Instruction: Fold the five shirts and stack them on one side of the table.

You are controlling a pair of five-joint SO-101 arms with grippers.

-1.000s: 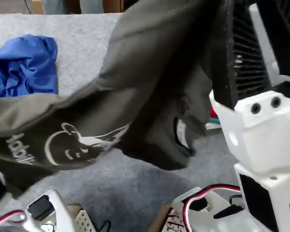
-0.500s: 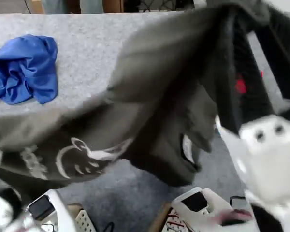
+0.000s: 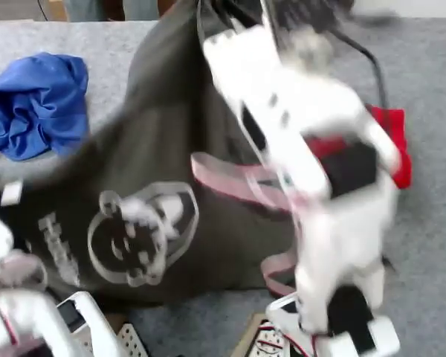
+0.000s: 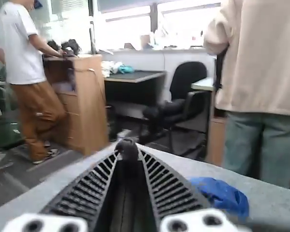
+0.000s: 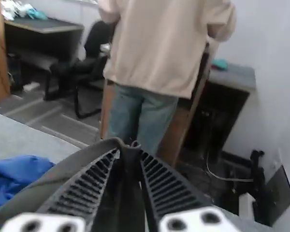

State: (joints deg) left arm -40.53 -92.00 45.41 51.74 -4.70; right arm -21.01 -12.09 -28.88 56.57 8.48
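A dark olive shirt [image 3: 171, 149] with a pale printed figure hangs stretched over the table's middle, held by both grippers. My right gripper [image 5: 128, 145] is shut on a fold of it, near the far edge. My right arm [image 3: 297, 126] crosses the shirt, blurred. Toward the near left corner, my left gripper [image 4: 127, 149] is shut on a dark bunch of the same shirt. A crumpled blue shirt [image 3: 37, 104] lies at the far left, and the blue shirt [image 4: 222, 193] also lies beyond my left gripper. A red shirt [image 3: 390, 141] lies at the right, partly behind the arm.
The grey felt table [image 3: 424, 245] has bare room at the right front and far left. Both arm bases [image 3: 334, 327] stand at the near edge. A person [image 5: 159, 58] stands just behind the table's far side.
My right arm has swung from the right edge to the far middle, pulling the olive shirt with it. The shirt now faces print-up, and the red shirt is uncovered.
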